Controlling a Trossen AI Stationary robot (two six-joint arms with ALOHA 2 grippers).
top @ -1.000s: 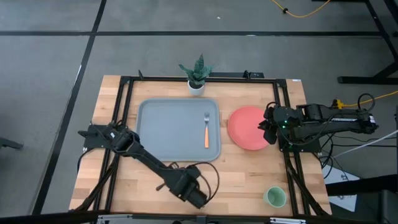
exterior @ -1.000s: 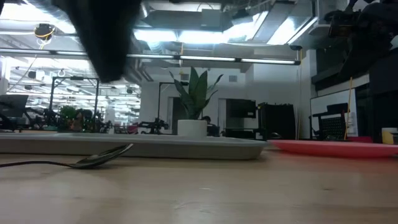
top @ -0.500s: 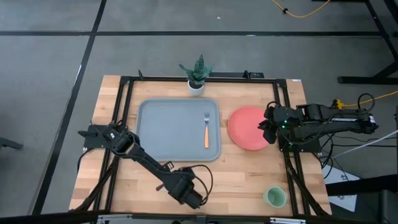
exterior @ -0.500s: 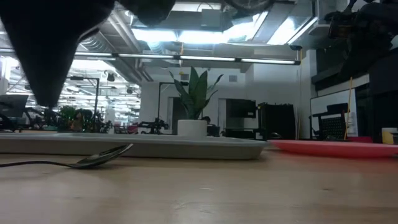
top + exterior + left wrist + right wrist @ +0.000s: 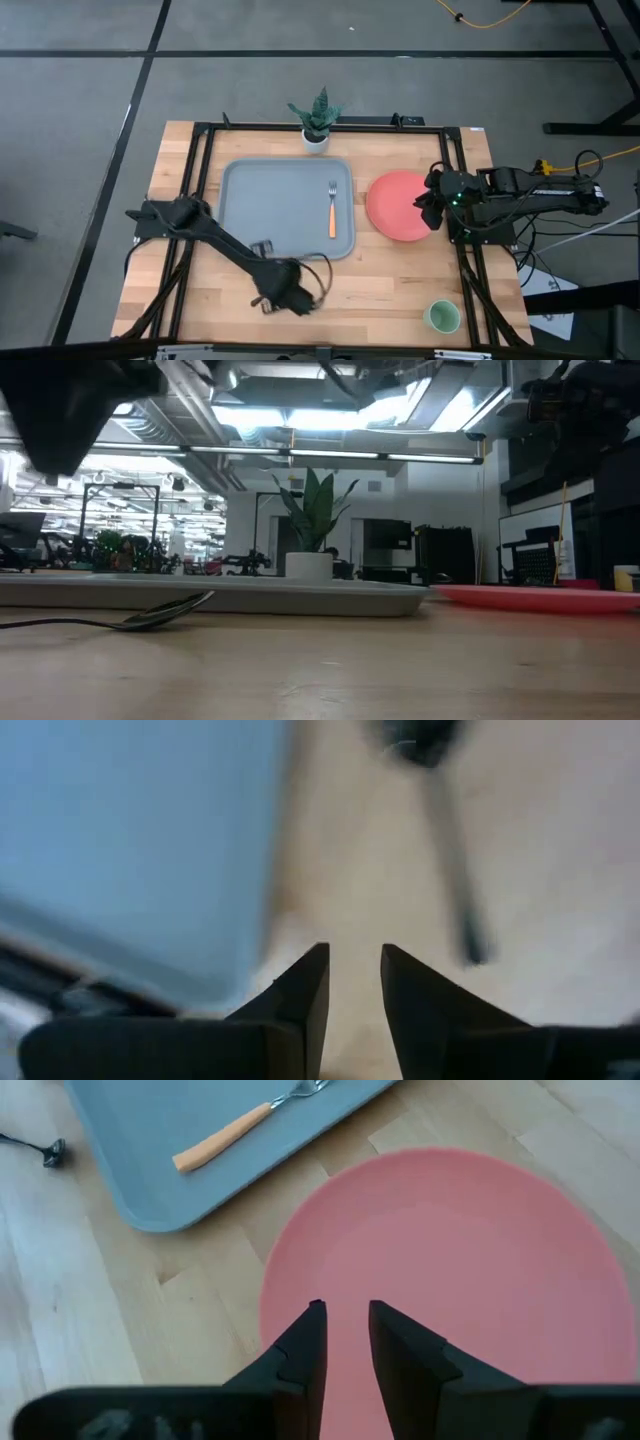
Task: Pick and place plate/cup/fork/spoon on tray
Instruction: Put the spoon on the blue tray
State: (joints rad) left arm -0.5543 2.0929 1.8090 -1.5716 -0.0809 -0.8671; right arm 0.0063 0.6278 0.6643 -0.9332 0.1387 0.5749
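The dark spoon [image 5: 440, 830] lies flat on the wood just in front of the tray's near rim [image 5: 250, 596]; it also shows in the low view [image 5: 165, 612]. My left gripper [image 5: 290, 298] hovers above the table near it, fingers a narrow gap apart [image 5: 353, 970] and empty. The orange-handled fork [image 5: 331, 212] lies on the blue-grey tray [image 5: 270, 200]. The coral plate [image 5: 395, 205] rests flat on the table to the tray's right. My right gripper [image 5: 346, 1325] hangs above the plate's right part, slightly open and empty. The mint cup [image 5: 441, 317] stands at the near right.
A white pot with a green plant [image 5: 316, 125] stands behind the tray's far edge. A black metal frame [image 5: 205, 140] runs around the work area. A dark cable [image 5: 318, 272] loops beside my left gripper. Bare wood lies between the tray and the cup.
My left gripper has moved from the table's near edge toward the far-left, closer to the tray's near rim and the spoon, and has turned on the way. The spoon, the plate and my right arm have stayed where they were.
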